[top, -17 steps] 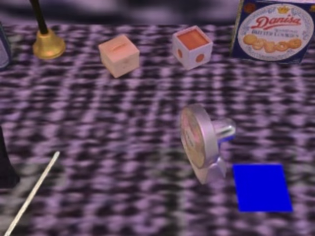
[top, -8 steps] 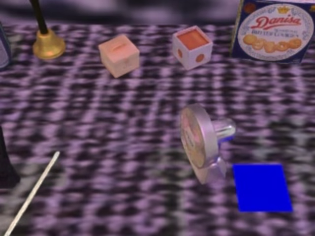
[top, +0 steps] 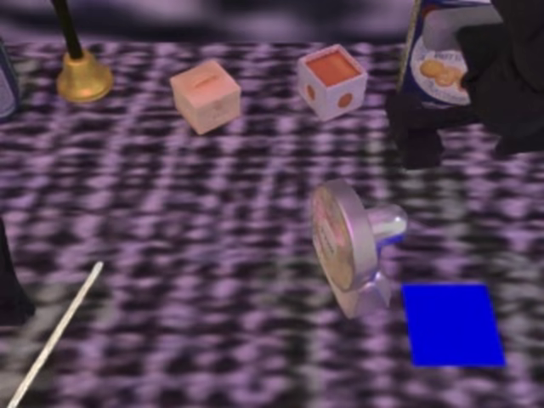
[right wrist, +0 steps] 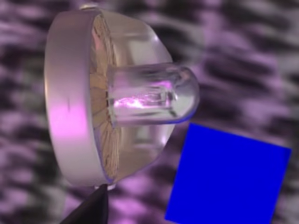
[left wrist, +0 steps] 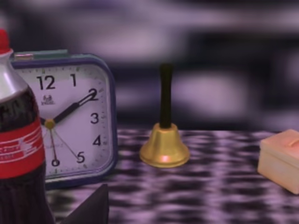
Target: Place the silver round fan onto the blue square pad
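The silver round fan stands on its small flared base right of the table's middle, its pinkish face turned left and its shiny hub pointing right. The blue square pad lies flat just right of the fan's base, with nothing on it. My right gripper hangs open above the far right of the table, behind the fan and apart from it; one dark fingertip shows below the fan's rim in the right wrist view. My left gripper rests open at the left edge.
A blue cookie tin sits at the back right, partly hidden by my right arm. Two cubes stand at the back. A gold bell, an alarm clock and a cola bottle are at the back left. A white rod lies front left.
My right arm has come into the top view at the back right, now covering part of the cookie tin. The fan, the pad and the left arm have not moved.
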